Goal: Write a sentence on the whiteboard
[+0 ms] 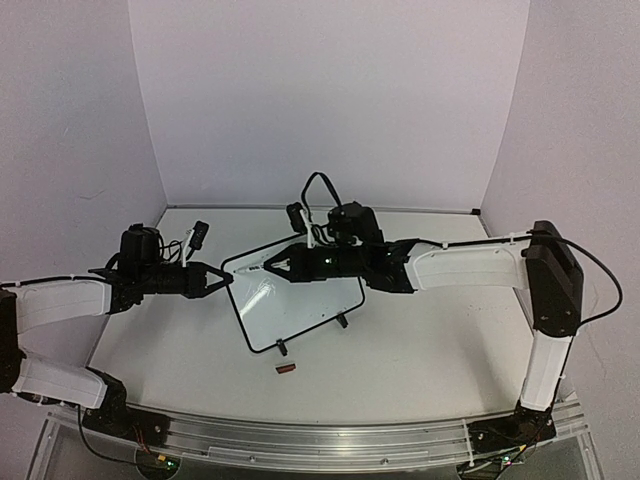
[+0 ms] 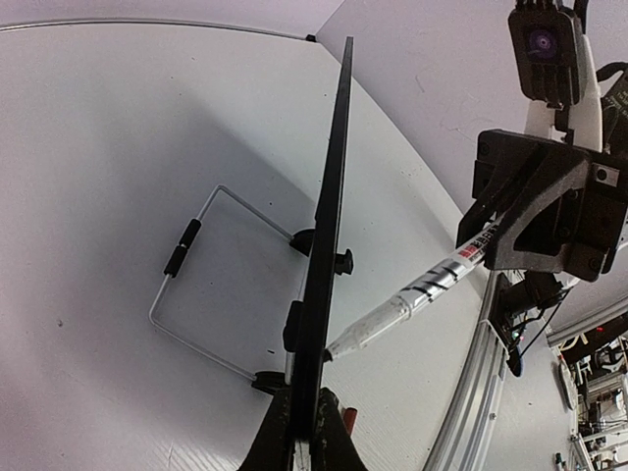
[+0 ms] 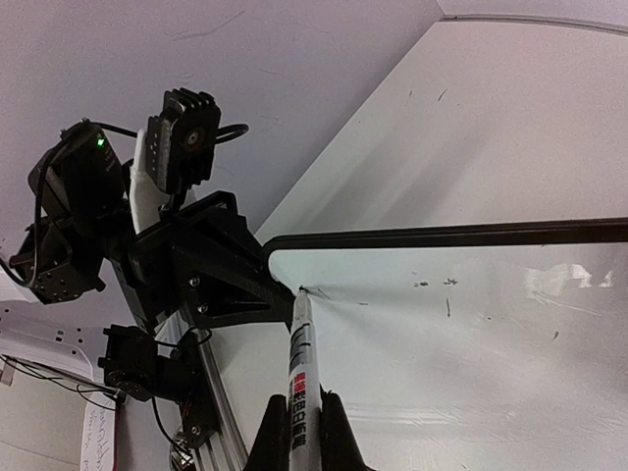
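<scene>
marker (image 3: 300, 368) label: red print, can't read it
left gripper (image 2: 304, 432): clamped tight on board (image 1: 300, 305) edge
right gripper (image 3: 299, 420): pinching marker, tip on board

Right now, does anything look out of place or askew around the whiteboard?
The whiteboard sits skewed to the table edge, its corner pinched by the left gripper. A small red piece, perhaps a cap, lies loose before it.

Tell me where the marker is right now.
In the right wrist view the marker is held in the right gripper, its tip on the whiteboard, near the corner that the left gripper clamps.
</scene>
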Controlling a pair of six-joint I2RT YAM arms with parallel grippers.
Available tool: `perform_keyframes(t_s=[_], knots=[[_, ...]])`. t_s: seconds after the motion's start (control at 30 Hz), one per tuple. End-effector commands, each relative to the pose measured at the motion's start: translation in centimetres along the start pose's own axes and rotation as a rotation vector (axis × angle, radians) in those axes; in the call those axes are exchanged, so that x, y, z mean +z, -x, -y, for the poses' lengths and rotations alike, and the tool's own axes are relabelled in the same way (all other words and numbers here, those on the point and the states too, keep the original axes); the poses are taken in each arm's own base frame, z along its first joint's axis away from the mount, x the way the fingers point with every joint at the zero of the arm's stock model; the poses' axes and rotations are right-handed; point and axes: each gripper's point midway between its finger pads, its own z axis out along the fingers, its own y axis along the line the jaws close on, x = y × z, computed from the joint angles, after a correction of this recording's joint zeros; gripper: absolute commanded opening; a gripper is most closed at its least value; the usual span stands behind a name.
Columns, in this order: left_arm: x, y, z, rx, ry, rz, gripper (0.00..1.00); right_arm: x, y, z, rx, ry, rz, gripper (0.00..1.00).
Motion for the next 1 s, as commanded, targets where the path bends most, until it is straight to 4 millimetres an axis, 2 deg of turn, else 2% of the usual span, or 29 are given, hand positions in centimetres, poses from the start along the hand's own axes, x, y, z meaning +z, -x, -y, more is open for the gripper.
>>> perform_keyframes(t_s=[0.0, 0.63, 0.8, 0.97], knots=[[-0.4, 0.6, -0.7, 0.047, 0.044, 0.028, 0.00, 0.2, 1.1, -0.7, -0.007, 0.010, 0.037, 0.00], [-0.5, 0.7, -0.8, 0.052, 0.053, 0.032, 0.00, -1.1, -2.2, 0.6, 0.026, -0.012, -0.035, 0.00], [-0.6, 0.7, -0.8, 0.053, 0.056, 0.032, 0.00, -1.5, -2.0, -0.2, 0.020, 0.019, -0.035, 0.00], [-0.6, 0.7, -0.7, 0.054, 0.056, 0.030, 0.00, -2.5, -0.5, -2.3, 0.013, 0.090, 0.011, 0.00]])
